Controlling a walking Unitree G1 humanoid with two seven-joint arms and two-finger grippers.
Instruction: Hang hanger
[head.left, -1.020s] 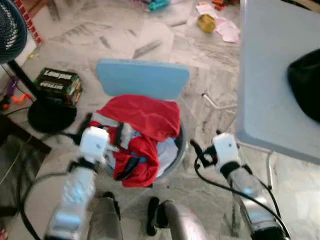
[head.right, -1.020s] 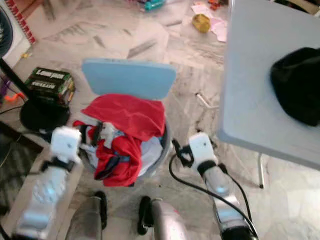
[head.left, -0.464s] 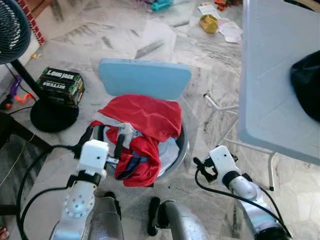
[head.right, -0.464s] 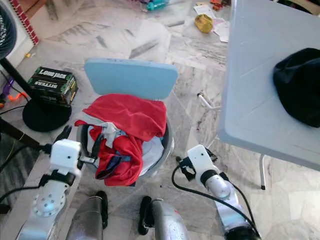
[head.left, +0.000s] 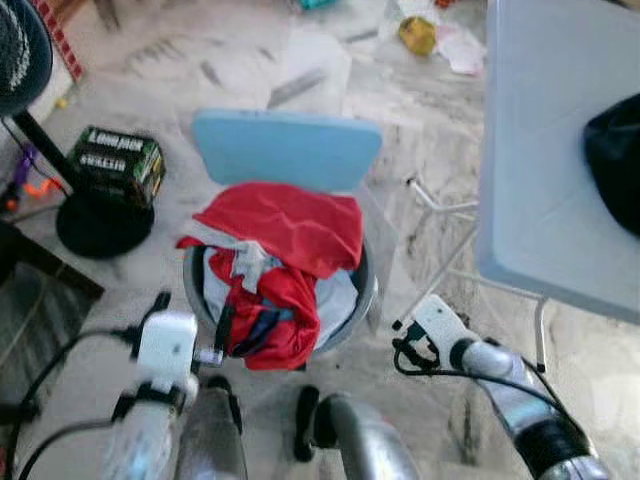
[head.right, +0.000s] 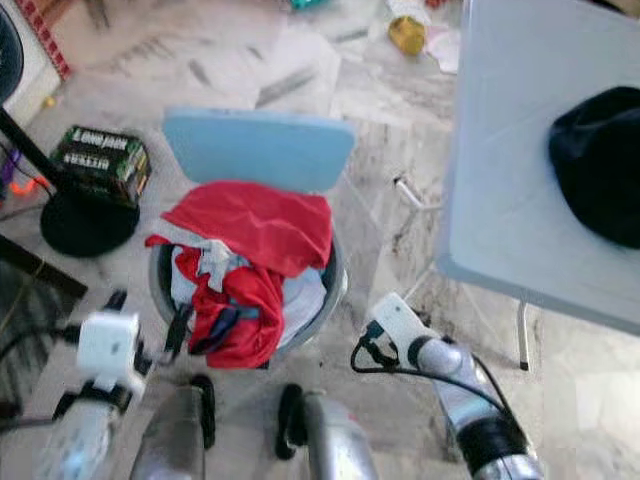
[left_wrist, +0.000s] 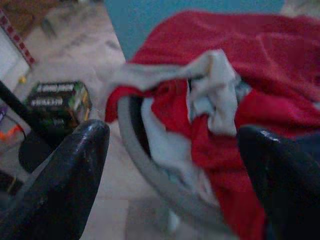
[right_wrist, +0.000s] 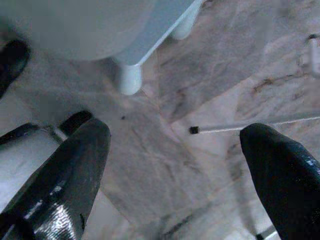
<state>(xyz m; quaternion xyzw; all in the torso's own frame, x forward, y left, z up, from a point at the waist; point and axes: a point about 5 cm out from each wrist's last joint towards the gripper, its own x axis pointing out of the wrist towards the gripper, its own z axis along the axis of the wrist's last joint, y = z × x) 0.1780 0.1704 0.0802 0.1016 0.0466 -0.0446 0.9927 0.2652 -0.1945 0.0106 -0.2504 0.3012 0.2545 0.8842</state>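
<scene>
One finger of my left gripper reads to me as a thin dark strip, quite blurred. That finger slants over the near left rim of the grey basket (head.left: 365, 298), just beside the drooping red cloth (head.left: 290, 230). I cannot make out the hanger.

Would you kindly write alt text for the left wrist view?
Two open black fingers frame a grey basket heaped with red clothes and a pale garment. A blue chair back stands behind it, and a dark box lies on the marble floor.
</scene>
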